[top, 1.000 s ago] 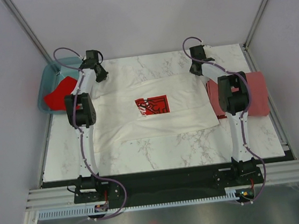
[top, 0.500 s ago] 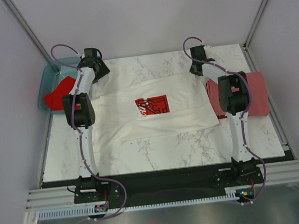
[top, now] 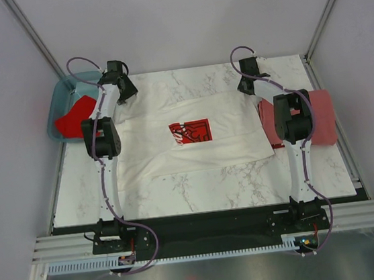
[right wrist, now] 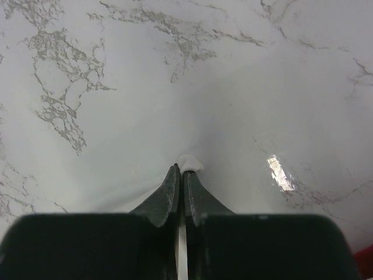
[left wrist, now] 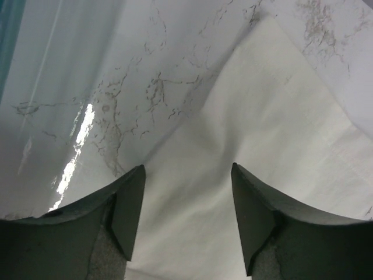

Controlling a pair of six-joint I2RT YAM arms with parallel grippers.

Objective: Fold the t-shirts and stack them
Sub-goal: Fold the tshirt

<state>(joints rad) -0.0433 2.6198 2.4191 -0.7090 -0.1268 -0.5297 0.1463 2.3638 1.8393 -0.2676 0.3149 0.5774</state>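
Observation:
The white t-shirt (top: 230, 132) with a red-and-black chest print lies spread flat across the middle of the marble table (top: 199, 187). My left gripper (top: 127, 93) hangs open just above the shirt's far left corner (left wrist: 262, 122), nothing between its fingers (left wrist: 131, 198). My right gripper (top: 245, 87) is at the far right corner, shut on a small pinch of white cloth (right wrist: 190, 161). A dull brick-red shirt (top: 319, 117) lies folded at the right edge. A bright red shirt (top: 72, 120) sits in the tub.
The translucent teal tub (top: 66, 84) stands off the table's far left corner, close to my left arm. Grey walls and slanted metal posts (top: 33, 36) close in the back and sides. A black rail (top: 203, 222) runs along the near edge.
My left gripper was shut a second ago and has opened, letting go of the white shirt's corner and shifting slightly. The right gripper keeps its grip and has not moved.

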